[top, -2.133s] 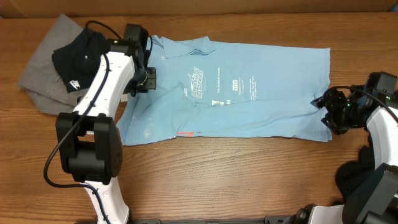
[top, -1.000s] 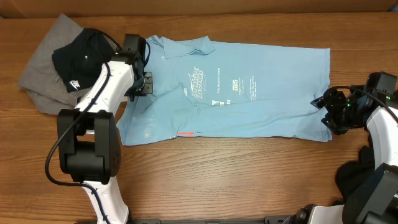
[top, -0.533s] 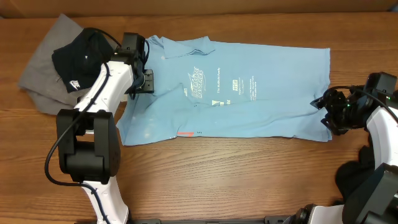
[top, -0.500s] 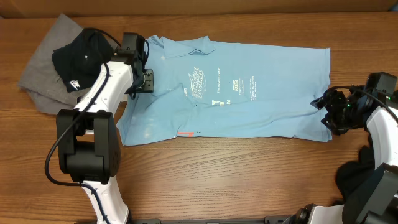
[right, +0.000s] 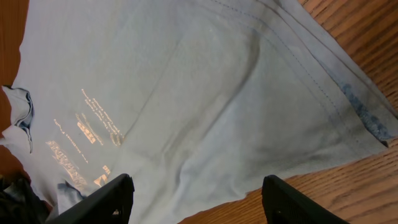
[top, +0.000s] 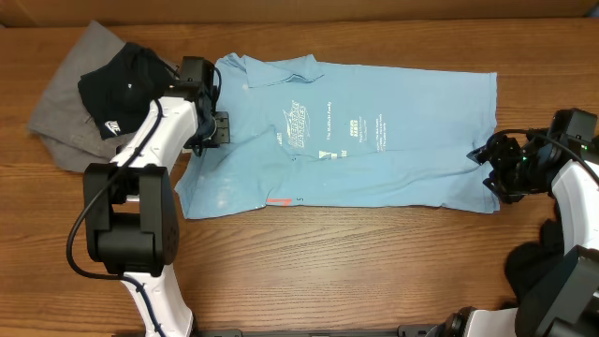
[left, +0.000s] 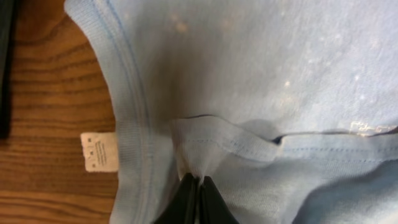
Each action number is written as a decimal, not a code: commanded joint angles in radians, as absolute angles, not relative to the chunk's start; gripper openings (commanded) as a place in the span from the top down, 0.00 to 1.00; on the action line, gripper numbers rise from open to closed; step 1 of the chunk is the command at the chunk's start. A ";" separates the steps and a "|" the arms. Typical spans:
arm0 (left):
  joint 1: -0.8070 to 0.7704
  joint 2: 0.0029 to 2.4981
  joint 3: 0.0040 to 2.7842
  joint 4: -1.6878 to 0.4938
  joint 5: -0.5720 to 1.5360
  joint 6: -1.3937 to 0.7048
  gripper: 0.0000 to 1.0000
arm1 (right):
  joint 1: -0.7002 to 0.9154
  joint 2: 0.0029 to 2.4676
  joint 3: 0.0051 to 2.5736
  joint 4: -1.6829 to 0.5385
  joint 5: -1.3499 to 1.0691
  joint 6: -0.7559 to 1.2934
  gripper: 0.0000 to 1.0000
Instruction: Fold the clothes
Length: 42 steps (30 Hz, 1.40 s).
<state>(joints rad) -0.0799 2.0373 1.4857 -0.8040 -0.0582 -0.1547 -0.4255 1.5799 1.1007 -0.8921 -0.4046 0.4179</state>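
**One shirt across the middle, other garments at both ends**

The printed T-shirt (top: pixel 374 140) lies spread flat across the middle of the table (top: pixel 374 271), collar end to the left and hem to the right. At the far left a flat garment (top: pixel 58 126) lies on the wood, with a bunched garment (top: pixel 117 89) on top of it. The left gripper (top: pixel 215 126) sits at the shirt's collar end, between that pile and the chest print. The right gripper (top: pixel 489 170) is at the near corner of the hem. Nearer still, beside the right arm, lies another bunched garment (top: pixel 535 267).
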 commanded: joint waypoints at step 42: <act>-0.046 2.027 1.554 -1.295 0.104 -0.147 0.37 | -0.424 1.581 1.119 -0.878 -0.315 0.419 0.20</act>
